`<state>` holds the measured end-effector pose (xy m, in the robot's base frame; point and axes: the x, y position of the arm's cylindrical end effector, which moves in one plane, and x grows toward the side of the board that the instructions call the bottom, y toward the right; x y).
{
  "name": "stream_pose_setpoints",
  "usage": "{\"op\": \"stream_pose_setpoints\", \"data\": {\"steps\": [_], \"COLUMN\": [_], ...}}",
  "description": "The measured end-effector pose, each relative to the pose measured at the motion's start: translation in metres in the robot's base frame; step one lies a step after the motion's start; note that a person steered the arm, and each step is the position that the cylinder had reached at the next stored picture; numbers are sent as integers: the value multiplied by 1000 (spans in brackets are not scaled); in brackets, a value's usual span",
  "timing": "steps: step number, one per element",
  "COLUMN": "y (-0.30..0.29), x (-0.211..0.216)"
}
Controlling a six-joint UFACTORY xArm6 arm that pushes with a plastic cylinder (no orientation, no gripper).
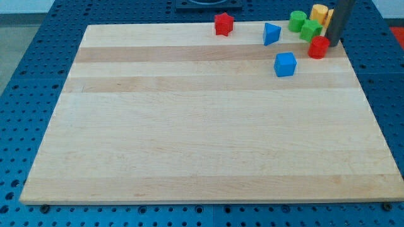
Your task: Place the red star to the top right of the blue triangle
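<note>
Nearest the camera lay the board (208, 139), pale wood in lengthwise strips, resting on a blue pegboard (25, 94); every block sat along its top edge, toward the view's right.

Down from the view's top right corner came the rod (339, 19), dark and nearly upright. My tip (331, 43) stood just right of the red cylinder (319, 47), touching it or nearly so; I could not tell which. No pincer was fitted, so the rod held nothing.

Alone at the board's top edge sat the red star (223, 24), upright, bright red with short blunt points, touching no other block. It lay to the left of the blue triangle (271, 33) and slightly above it, with a clear gap between them. Below and right of the triangle sat the blue cube (285, 64). Right of the triangle, a green cylinder (297, 21) and a green block (310, 30) crowded together, with a yellow block (320, 13) behind them, partly hidden by the rod.
</note>
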<state>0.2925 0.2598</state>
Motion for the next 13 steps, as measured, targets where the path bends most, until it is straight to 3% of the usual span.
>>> {"op": "stream_pose_setpoints", "data": {"steps": [6, 8, 9, 11, 13], "y": [-124, -281, -333, -347, -387], "x": [166, 159, 152, 147, 58]}}
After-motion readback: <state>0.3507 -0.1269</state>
